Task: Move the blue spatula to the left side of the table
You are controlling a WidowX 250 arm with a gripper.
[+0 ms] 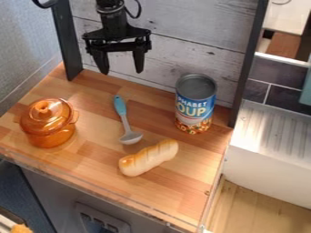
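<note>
Gripper [122, 72] hangs over back of bench [82, 157], fingers spread wide, nothing between them; opening probably meant to straddle slim handle. Blue spatula [125, 122] lies flat mid-bench, handle toward gripper, pale head near bread roll [149, 157]; handle end looks easiest hold, away from roll. Soup can [195, 104] upright, right. Lidded orange pot [48, 125] stands left, likely obstacle to set spatula beside.

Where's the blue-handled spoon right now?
The blue-handled spoon lies just left of the camera view's centre, between the orange pot and the can, its grey bowl end close to the bread roll.
</note>
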